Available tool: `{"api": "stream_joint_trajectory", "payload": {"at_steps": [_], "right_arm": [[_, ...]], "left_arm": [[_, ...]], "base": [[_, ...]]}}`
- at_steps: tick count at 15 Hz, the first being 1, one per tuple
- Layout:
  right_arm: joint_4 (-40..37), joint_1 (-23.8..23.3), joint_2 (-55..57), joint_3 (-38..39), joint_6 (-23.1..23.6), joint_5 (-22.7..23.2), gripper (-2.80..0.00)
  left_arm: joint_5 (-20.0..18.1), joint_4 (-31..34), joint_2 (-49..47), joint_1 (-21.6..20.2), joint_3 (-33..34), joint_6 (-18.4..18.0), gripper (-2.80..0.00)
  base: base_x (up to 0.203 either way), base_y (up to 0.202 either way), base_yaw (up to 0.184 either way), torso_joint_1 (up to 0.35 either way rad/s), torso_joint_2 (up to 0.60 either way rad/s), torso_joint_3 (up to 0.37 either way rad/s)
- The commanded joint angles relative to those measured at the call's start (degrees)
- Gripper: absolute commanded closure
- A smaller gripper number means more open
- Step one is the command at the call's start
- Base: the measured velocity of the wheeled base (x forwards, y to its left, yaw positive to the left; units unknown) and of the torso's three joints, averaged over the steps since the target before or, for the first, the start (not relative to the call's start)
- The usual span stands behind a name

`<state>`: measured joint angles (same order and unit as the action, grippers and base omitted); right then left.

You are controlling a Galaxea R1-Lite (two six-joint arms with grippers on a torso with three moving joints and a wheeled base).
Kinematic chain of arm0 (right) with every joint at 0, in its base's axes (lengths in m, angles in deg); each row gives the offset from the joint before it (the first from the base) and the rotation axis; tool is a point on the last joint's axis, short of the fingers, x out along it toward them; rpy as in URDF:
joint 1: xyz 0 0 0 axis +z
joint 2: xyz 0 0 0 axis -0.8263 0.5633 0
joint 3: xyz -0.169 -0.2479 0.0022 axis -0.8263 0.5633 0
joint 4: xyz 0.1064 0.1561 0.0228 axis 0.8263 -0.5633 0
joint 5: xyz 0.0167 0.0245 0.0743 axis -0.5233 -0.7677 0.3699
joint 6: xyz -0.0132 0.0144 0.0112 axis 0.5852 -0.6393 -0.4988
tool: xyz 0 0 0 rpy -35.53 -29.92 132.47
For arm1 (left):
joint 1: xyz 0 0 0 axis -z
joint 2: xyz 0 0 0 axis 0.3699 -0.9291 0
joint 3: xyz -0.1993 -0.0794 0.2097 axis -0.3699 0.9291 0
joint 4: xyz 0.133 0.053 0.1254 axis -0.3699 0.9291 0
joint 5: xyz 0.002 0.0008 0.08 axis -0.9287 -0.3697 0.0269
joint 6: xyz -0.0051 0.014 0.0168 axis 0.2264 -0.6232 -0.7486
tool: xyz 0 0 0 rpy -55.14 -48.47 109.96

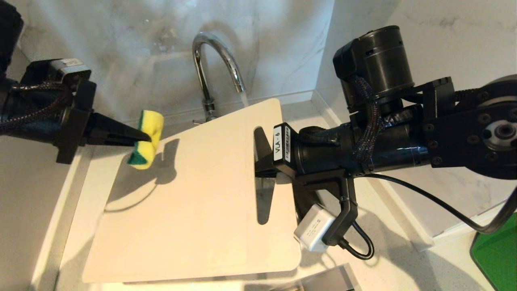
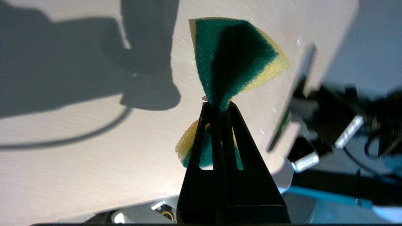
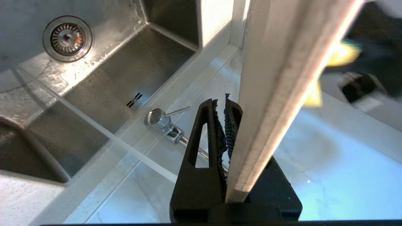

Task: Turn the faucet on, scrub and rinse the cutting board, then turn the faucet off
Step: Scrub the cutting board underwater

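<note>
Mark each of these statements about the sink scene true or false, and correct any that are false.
1. Water is running from the faucet. True.
2. The left gripper is pinching a yellow and green sponge. True.
3. The cutting board lies flat on the bottom of the sink. False: the right gripper holds it up by the edge at its slot handle, above the basin.
4. The sponge is sitting in the drain. False: it is in the left gripper, beside the board's far left corner.
5. The right gripper is empty. False: it is clamped on the cutting board.
</note>
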<state>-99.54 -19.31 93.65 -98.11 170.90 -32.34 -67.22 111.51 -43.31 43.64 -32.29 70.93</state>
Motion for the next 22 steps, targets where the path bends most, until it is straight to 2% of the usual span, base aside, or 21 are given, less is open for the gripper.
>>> {"api": "stream_joint_trajectory", "payload": {"at_steps": [1,3,4,5,8,11,13,15,18,22], "right_arm": [[-0.1,0.1,0.1,0.4,0.9,0.1,0.0],[-0.1,0.0,0.1,0.5,0.9,0.1,0.0],[-0.1,0.0,0.1,0.6,0.9,0.1,0.0],[-0.1,0.0,0.1,0.5,0.9,0.1,0.0],[-0.2,-0.1,0.1,0.5,0.9,0.1,0.0],[-0.1,-0.1,0.0,1.1,0.8,0.1,0.0],[0.1,-0.1,-0.2,1.2,0.8,0.1,0.0],[2.8,-0.1,-0.3,2.7,0.4,0.2,0.0],[6.5,-0.1,-0.3,4.7,-1.5,0.3,0.0],[6.5,-0.1,-0.8,4.8,-1.5,0.4,0.0]], "left_arm": [[8.6,0.5,0.1,13.6,-1.7,1.4,0.0],[21.1,0.7,-2.3,22.7,-2.8,1.0,0.0],[24.9,0.7,-3.4,25.6,-3.0,0.3,0.0],[26.8,0.7,-4.1,26.8,-2.6,-0.4,0.0],[26.9,0.3,-3.7,26.8,5.0,-0.2,0.0],[27.1,-5.9,-3.1,26.1,13.0,0.0,0.0],[27.2,-7.5,-1.4,24.3,17.9,0.1,0.0],[26.8,-9.2,-0.1,20.0,23.0,0.1,0.0],[26.0,-15.3,1.0,13.3,32.0,-1.5,0.0],[19.1,-19.5,1.1,1.3,37.2,-6.4,0.0]], "base": [[0.0,0.0,0.0,0.0,0.0,0.0],[0.0,0.0,0.0,0.0,0.0,0.0],[0.0,0.0,0.0,0.0,0.0,0.0],[0.0,0.0,0.0,0.0,0.0,0.0],[0.0,0.0,0.0,0.0,0.0,0.0],[0.0,0.0,0.0,0.0,0.0,0.0],[0.0,0.0,0.0,0.0,0.0,0.0],[0.0,0.0,0.0,0.0,0.0,0.0],[0.0,0.0,0.0,0.0,0.0,0.0],[0.0,0.0,0.0,0.0,0.0,0.0]]}}
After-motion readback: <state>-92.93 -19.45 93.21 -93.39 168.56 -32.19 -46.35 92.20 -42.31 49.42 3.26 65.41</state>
